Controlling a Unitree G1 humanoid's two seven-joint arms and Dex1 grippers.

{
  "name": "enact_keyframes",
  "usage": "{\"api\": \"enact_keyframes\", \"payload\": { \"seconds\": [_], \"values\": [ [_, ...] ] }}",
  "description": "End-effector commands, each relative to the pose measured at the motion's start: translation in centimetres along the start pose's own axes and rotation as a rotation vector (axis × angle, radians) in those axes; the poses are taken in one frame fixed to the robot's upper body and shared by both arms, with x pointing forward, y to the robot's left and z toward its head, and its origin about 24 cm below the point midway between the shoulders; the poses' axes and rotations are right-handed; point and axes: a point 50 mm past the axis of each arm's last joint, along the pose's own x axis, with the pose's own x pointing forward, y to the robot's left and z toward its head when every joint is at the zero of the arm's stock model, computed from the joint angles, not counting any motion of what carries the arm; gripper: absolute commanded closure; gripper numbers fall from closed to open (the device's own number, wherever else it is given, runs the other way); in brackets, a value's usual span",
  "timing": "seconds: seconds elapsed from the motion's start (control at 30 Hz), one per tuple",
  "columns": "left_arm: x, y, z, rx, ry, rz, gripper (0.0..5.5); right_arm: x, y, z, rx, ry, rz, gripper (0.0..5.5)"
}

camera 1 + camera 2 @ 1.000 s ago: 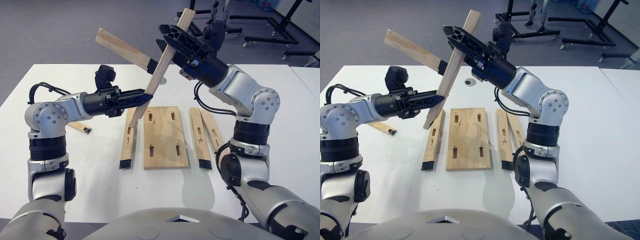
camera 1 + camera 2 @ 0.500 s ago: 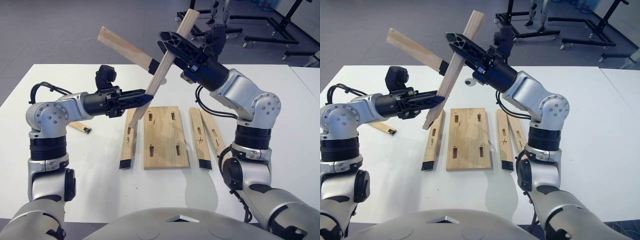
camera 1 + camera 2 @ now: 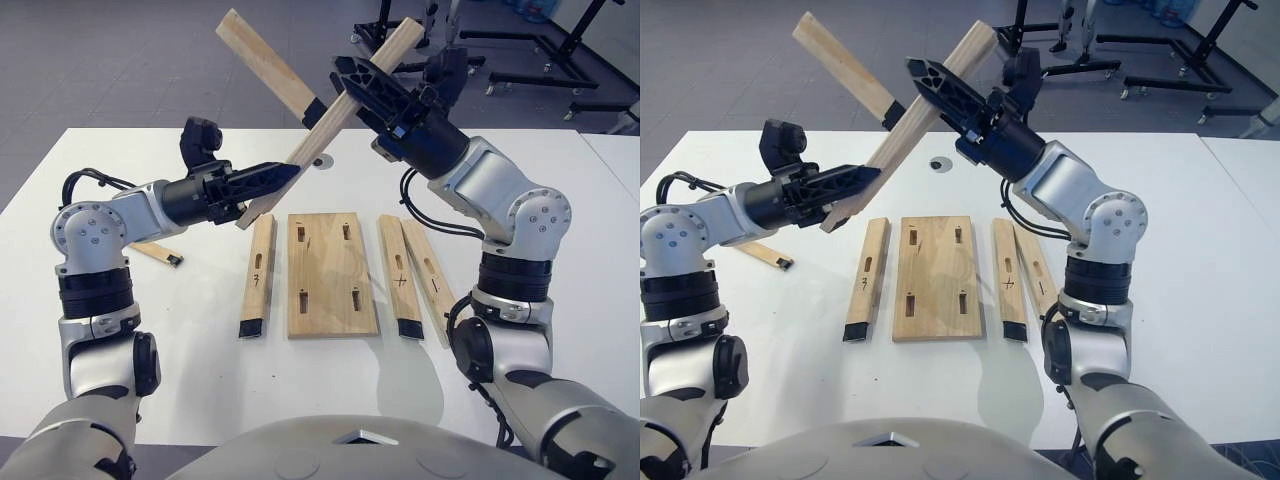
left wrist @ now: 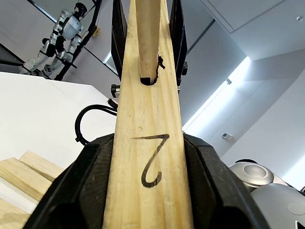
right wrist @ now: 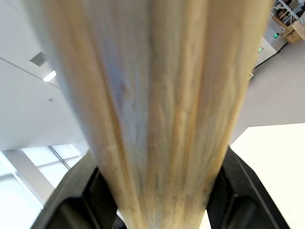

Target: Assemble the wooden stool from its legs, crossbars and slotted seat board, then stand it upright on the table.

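Clamping the lower end of the numbered leg (image 3: 392, 50) with the left gripper (image 3: 278, 177), high above the table (image 3: 200, 350). Squeezing the right gripper (image 3: 345, 72) on the same leg, a second wooden piece (image 3: 265, 55) sitting in the leg's slot. Leaving the slotted seat board (image 3: 330, 270) flat between loose legs (image 3: 258, 275).

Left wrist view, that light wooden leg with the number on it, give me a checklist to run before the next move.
1. Left gripper shut on numbered light-wood leg: ok.
2. Right gripper clamping the same leg beside its slot: ok.
3. Dark-ended wooden crossbar entering the slot: ok; fully seated: cannot tell.
4. Flat slotted wooden seat board lying free on white table: ok.
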Motion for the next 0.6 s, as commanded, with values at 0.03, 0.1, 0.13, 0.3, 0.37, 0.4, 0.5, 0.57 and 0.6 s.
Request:
{"api": "enact_keyframes", "payload": {
  "seconds": [0.03,0.1,0.13,0.3,0.37,0.4,0.5,0.57,0.6],
  "values": [
    [0.0,-1.4,1.7,0.064,-0.071,-0.021,3.48,-0.8,-0.7,0.4,-0.041,0.003,-0.066,3.44],
    [0.1,-1.5,1.2,0.061,-0.053,-0.018,3.48,-0.7,-0.7,0.4,-0.043,0.002,-0.065,3.44],
    [0.2,-1.5,0.8,0.060,-0.033,-0.014,3.48,-0.6,-0.7,0.4,-0.042,0.001,-0.063,3.44],
    [0.3,-1.5,0.0,0.037,-0.029,-0.011,3.48,-0.4,-0.7,0.4,-0.041,0.004,-0.064,3.44],
    [0.3,-1.6,0.0,0.039,-0.028,-0.009,3.48,-0.4,-0.8,0.4,-0.041,0.004,-0.066,3.44],
    [0.4,-1.6,-0.3,0.063,-0.007,0.007,3.48,-0.5,-0.8,0.4,-0.040,0.003,-0.067,3.44],
    [0.9,-1.8,-0.9,0.086,0.021,0.005,2.83,-0.5,-0.8,0.3,-0.037,0.001,-0.067,3.44],
    [0.9,-1.7,-1.0,0.090,0.017,0.016,2.56,-0.5,-0.8,0.2,-0.034,0.003,-0.067,3.44],
    [0.9,-1.7,-0.9,0.093,0.014,0.014,2.37,-0.5,-0.8,0.1,-0.034,0.005,-0.067,3.44]
  ]
}}
